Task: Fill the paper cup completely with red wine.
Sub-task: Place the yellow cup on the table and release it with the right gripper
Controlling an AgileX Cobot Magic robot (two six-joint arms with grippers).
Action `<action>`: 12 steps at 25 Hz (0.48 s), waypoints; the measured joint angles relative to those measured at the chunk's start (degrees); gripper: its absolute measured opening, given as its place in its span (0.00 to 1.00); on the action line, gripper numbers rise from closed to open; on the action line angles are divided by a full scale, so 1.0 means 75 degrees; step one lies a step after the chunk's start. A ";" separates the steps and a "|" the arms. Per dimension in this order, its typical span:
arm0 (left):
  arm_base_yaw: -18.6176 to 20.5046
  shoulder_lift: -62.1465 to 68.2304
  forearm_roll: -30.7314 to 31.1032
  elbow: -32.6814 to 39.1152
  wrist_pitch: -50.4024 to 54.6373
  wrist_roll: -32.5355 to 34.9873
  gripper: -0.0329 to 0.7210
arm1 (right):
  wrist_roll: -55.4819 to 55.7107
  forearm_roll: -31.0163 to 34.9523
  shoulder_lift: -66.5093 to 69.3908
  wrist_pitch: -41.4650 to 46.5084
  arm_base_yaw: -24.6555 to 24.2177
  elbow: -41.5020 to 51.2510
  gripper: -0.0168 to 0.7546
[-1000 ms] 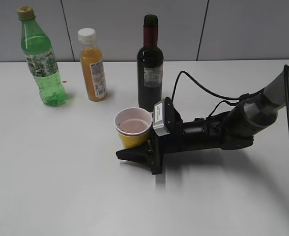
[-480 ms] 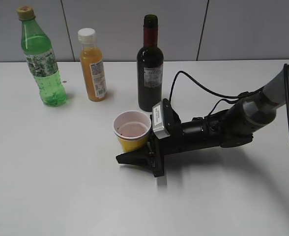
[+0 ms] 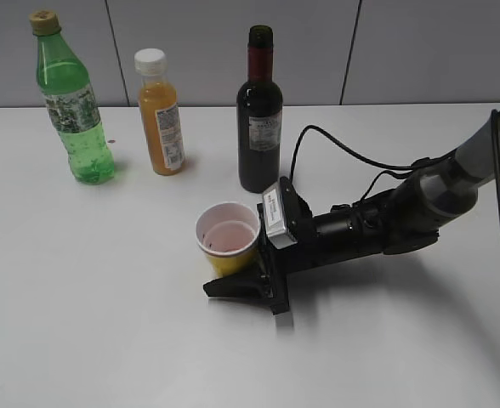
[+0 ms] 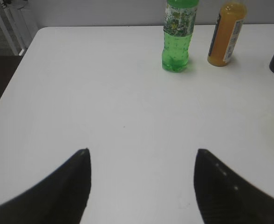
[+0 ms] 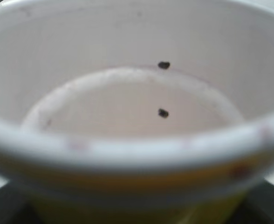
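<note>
My right tool point(image 3: 233, 285) opening low around the yellow paper cup point(image 3: 227, 237), cup upright on the white worktop point(image 3: 105, 280), wine bottle point(image 3: 259, 115) just beyond, my left tool point(image 4: 141, 186) apart, holding nothing.

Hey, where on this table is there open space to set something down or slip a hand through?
The wide white stretch in front of the green soda bottle and orange juice bottle, left of the paper cup, is bare. It is crowded from the wine bottle forward to the cup and the right end effector with its arm and cable.
</note>
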 joint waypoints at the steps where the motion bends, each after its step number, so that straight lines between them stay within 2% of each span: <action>1: 0.0000 0.0000 0.0000 0.0000 0.0000 0.0000 0.73 | 0.0000 -0.0007 0.0000 0.0000 0.0000 -0.0006 0.70; 5: 0.0000 0.0000 0.0000 0.0000 0.0000 0.0000 0.73 | 0.0029 -0.0033 0.0000 0.0359 0.0000 -0.0015 0.74; 12: 0.0000 0.0000 0.0000 0.0000 0.0000 0.0000 0.73 | 0.0294 -0.0071 0.0000 0.0462 0.0000 -0.0027 0.75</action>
